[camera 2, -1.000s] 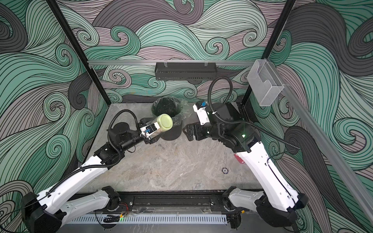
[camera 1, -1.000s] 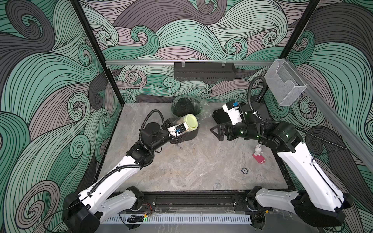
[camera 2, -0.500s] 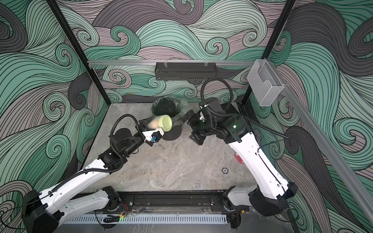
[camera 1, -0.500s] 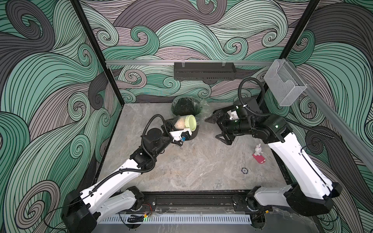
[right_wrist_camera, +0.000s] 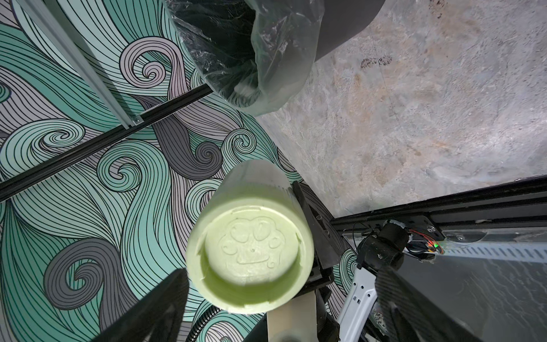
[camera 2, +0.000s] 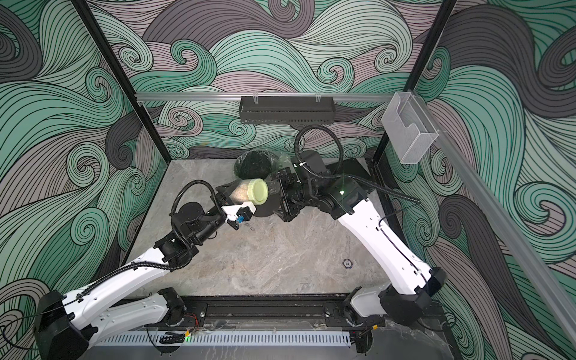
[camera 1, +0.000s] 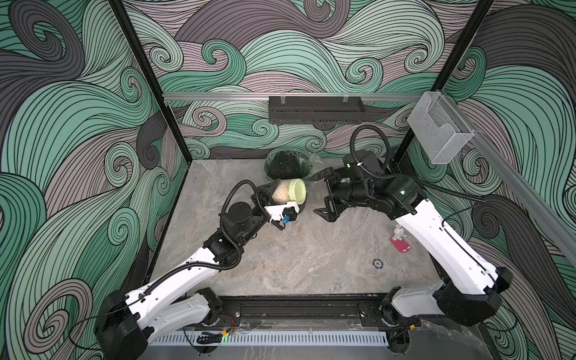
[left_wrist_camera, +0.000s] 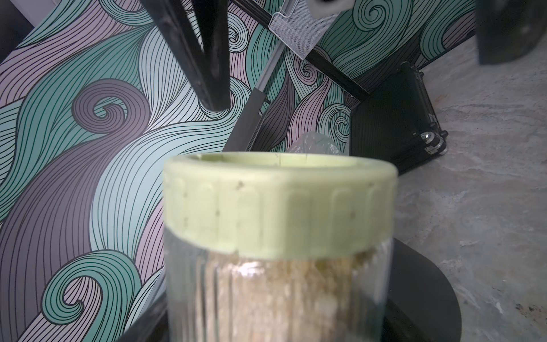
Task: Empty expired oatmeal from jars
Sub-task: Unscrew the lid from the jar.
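"So, which step is this?"

"Uncapping, I'd say. The left end effector [camera 1: 274, 195] is clamped on the jar [camera 1: 285, 190], tipped sideways above the desk [camera 1: 311, 249] near its far edge, just before the bin [camera 1: 268, 164]. The oatmeal [left_wrist_camera: 281, 296] is inside, the lid [right_wrist_camera: 251, 245] on."

"And the right?"

"The right end effector [camera 1: 314, 194] gapes wide, facing the lid (not touching). It needs to close round it and twist."
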Motion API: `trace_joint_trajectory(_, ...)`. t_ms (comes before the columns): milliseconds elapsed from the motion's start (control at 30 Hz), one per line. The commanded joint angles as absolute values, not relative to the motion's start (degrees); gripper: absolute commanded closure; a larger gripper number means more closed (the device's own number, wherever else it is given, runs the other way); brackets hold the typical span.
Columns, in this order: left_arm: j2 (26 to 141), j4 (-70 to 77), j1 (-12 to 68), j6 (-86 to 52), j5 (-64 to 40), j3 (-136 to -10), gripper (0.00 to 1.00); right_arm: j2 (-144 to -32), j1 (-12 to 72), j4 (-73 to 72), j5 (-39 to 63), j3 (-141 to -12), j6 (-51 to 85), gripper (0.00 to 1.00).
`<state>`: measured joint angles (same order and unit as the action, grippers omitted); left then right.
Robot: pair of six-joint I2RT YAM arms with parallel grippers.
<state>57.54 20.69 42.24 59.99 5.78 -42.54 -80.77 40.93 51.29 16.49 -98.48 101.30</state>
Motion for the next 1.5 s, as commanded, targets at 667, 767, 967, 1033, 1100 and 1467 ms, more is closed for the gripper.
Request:
trace_joint_trajectory(667, 55.6, 28.1, 44.0, 59.1, 6.1, -45.2, 1.00, -83.8, 43.6, 45.9, 15.2, -99.2, 101.8, 0.21)
trace_joint_trajectory(767, 55.3, 26.2, 44.0, 58.5, 6.1, -45.8, 1.00, -83.0, 43.8, 45.8, 14.9, -98.7, 100.2, 0.33)
trace_joint_trajectory(967, 55.7, 16.6, 43.9, 53.7, 6.6, -50.6, 1.00, -81.5, 44.0, 45.6, 15.3, -97.3, 92.3, 0.51)
trace_joint_trajectory(1033, 56.2, 14.4, 44.0, 51.0, 6.2, -52.2, 1.00, -81.3, 44.0, 45.8, 16.8, -96.8, 88.3, 0.53)
trace_joint_trajectory(1100, 56.7, 12.6, 43.8, 49.6, 5.1, -53.3, 1.00, -81.2, 44.0, 45.2, 18.7, -96.2, 83.5, 0.56)
trace_joint_trajectory(1467, 58.4, 5.3, 42.0, 43.6, -1.4, -58.2, 1.00, -83.9, 43.8, 48.5, 24.3, -100.2, 52.0, 0.61)
